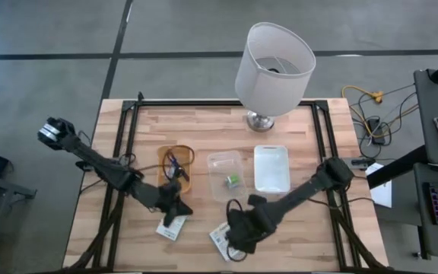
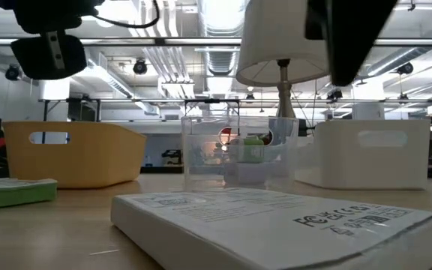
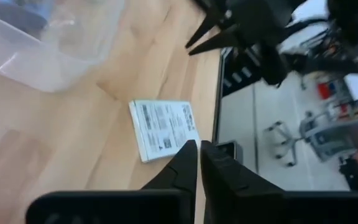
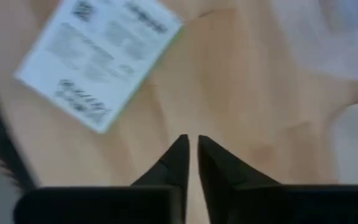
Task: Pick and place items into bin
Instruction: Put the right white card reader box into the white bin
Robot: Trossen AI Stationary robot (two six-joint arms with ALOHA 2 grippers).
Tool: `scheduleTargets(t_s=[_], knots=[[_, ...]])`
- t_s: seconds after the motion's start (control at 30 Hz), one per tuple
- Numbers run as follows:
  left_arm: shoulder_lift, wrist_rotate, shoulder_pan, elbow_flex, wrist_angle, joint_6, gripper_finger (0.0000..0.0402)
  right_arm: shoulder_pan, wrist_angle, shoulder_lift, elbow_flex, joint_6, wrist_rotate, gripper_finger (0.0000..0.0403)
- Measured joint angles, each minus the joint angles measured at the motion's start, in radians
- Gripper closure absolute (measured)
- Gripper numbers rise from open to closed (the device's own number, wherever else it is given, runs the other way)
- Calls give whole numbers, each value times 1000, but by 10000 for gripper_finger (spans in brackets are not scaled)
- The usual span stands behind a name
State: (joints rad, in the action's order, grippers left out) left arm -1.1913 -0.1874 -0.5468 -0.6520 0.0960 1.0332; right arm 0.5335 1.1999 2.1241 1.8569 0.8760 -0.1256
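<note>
Two white printed cards lie flat on the wooden table near its front edge: one (image 1: 171,227) just below my left gripper (image 1: 178,207), the other (image 1: 222,239) beside my right gripper (image 1: 242,232). My left gripper (image 3: 199,149) is shut on nothing and points across the table toward a card (image 3: 163,127). My right gripper (image 4: 191,144) points down over bare wood, shut and empty, with a card (image 4: 98,62) off to one side. A green-and-white block (image 1: 234,180) sits in the clear bin (image 1: 213,164). A black tool (image 1: 175,164) lies in the yellow bin (image 1: 163,179).
A white bin (image 1: 271,167) stands right of the clear one. A table lamp (image 1: 274,67) rises at the far middle of the table. Black frame rails (image 1: 125,129) run along the table's left and right sides. Bare wood lies between the two cards.
</note>
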Motion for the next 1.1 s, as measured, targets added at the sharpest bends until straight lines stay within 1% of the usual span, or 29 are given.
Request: scheduleTargets(t_s=[0.1, 0.23, 0.37, 0.47, 0.6, 0.7, 0.77, 1.1], knots=[[-104, 1, -18, -56, 2, 0, 400, 12, -128, -36, -90, 92, 11, 392], [-240, 0, -43, -133, 0, 7, 401, 13, -339, -66, -243, 216, 13, 394], [-365, 1, -52, -221, -3, 8, 401, 17, -594, -111, -409, 339, 15, 394], [-434, 3, -51, -271, 3, 7, 401, 17, -713, -141, -515, 469, 14, 394], [-512, 63, -50, -301, -4, 8, 401, 16, -852, -184, -628, 609, -26, 394], [-566, 117, -49, -322, 6, 9, 402, 15, -900, -197, -666, 658, -50, 394], [-589, 135, -49, -332, -6, 8, 402, 16, -906, -196, -672, 671, -57, 394], [-636, 114, -44, -382, 1, -26, 402, 16, -923, -147, -631, 667, -62, 394]])
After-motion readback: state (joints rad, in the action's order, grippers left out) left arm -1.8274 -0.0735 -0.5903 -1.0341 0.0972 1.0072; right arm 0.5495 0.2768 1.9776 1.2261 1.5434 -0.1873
